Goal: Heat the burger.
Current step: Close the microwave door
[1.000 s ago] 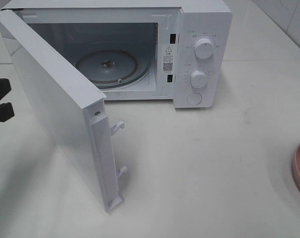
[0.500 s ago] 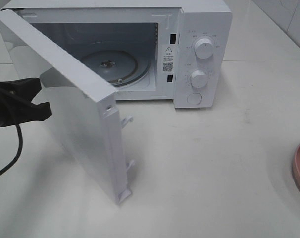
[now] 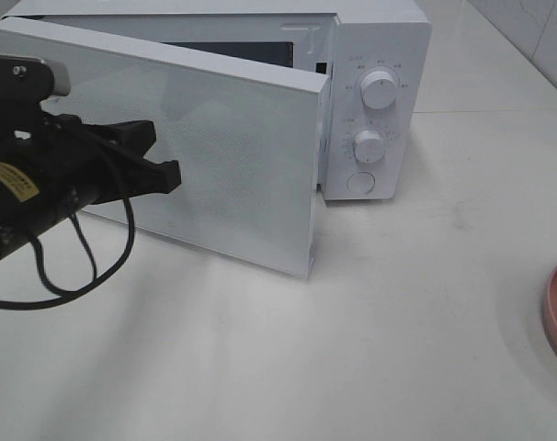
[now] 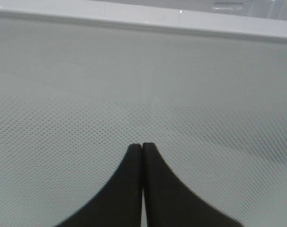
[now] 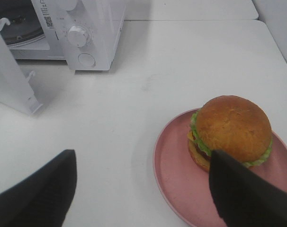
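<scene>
The right hand hung spread wide above the white counter, one finger just in front of the burger, not touching it. The burger sat on a pink plate. Farther off stood the microwave, its door partly open. The left hand was pressed together, tips against the door's outer face.

The microwave door blocks most of the oven mouth.
</scene>
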